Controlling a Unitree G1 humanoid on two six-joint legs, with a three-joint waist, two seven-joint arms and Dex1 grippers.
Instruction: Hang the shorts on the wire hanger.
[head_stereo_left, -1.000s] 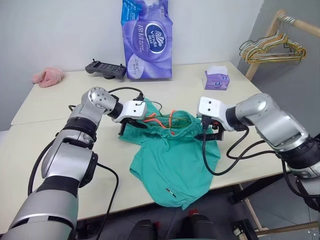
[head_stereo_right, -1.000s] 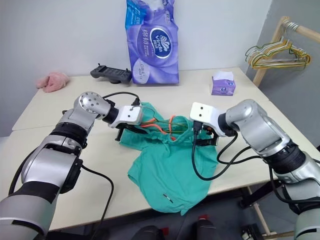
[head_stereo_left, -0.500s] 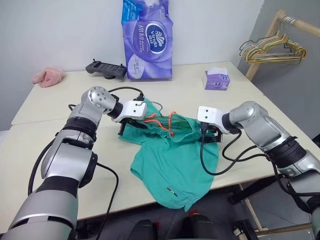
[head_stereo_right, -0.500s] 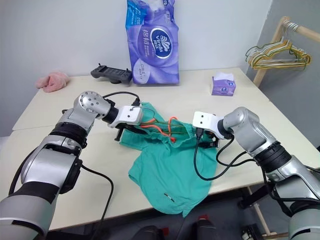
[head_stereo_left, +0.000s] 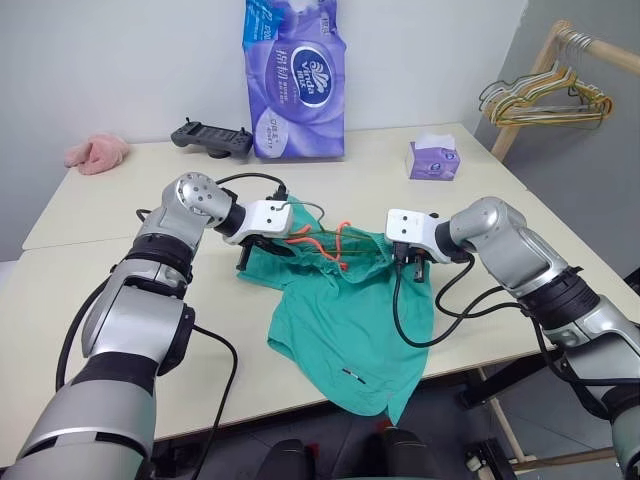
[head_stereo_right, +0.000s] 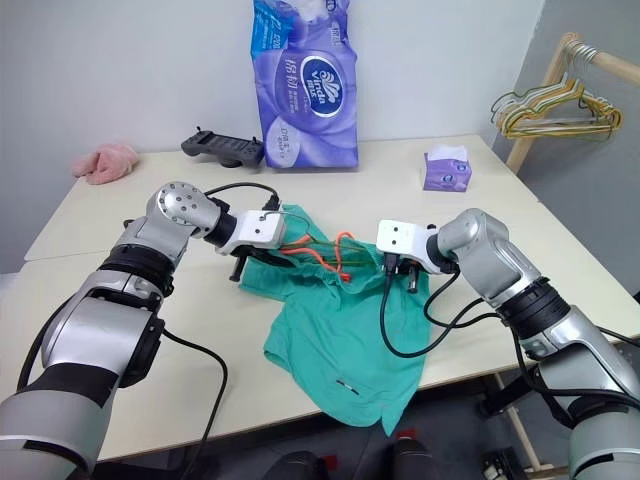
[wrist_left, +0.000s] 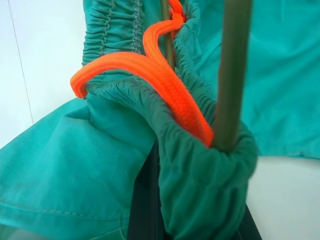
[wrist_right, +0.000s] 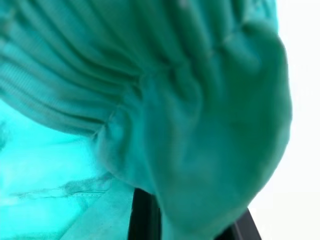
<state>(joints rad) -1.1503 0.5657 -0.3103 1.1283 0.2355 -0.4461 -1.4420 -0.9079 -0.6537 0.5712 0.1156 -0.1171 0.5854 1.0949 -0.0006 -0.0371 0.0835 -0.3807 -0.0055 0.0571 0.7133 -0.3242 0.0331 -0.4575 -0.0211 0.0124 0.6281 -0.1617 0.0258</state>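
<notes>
The teal shorts (head_stereo_left: 350, 320) lie bunched at the table's front, with their lower part drooping over the edge. Across the gathered waistband loops the orange drawstring (wrist_left: 165, 85). The thin dark wire hanger (wrist_left: 229, 75) runs inside the waistband fold, and part of it shows above the cloth (head_stereo_left: 312, 208). My left gripper (head_stereo_left: 256, 254) is shut on the waistband's left end, right beside the wire. My right gripper (head_stereo_left: 411, 264) is shut on the waistband's right end, with teal cloth bulging over its dark fingers (wrist_right: 145, 215).
On the cream table (head_stereo_left: 100, 300) a tall purple tissue pack (head_stereo_left: 293, 80), a black controller (head_stereo_left: 210, 137) and a pink fluffy cloth (head_stereo_left: 96, 153) stand at the back. A small purple tissue box (head_stereo_left: 432, 158) sits back right. A wooden rack with bunched hangers (head_stereo_left: 545, 100) is beyond the table's right side.
My right gripper was open beside the waistband's right end and has shut on it. The right elbow dropped and the hanging cloth shifted. The left arm kept still.
</notes>
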